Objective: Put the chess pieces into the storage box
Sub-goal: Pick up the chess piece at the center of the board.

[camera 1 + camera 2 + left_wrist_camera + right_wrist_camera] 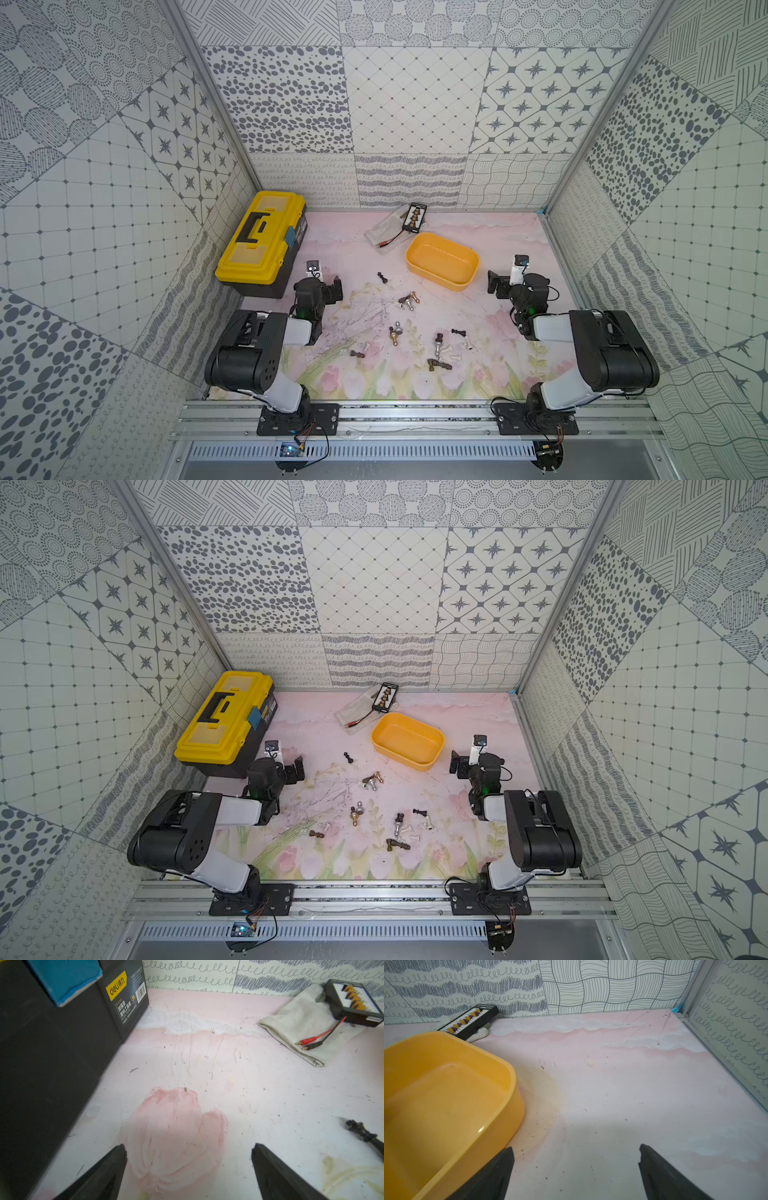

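Pink floral tabletop [353,249]: chess pieces [409,300], storage box [436,277], toolbox [259,237], cloth [384,230]

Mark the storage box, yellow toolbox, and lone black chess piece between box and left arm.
storage box [440,279]: top view, front wall.
yellow toolbox [245,262]: top view, lid.
black chess piece [382,277]: top view, stem.

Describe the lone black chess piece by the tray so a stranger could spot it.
Find the yellow-orange tray toward the back of the pink mat. Between it and the yellow toolbox, close to the tray, lies one small black piece. It is alone; the other pieces cluster nearer the mat's front.
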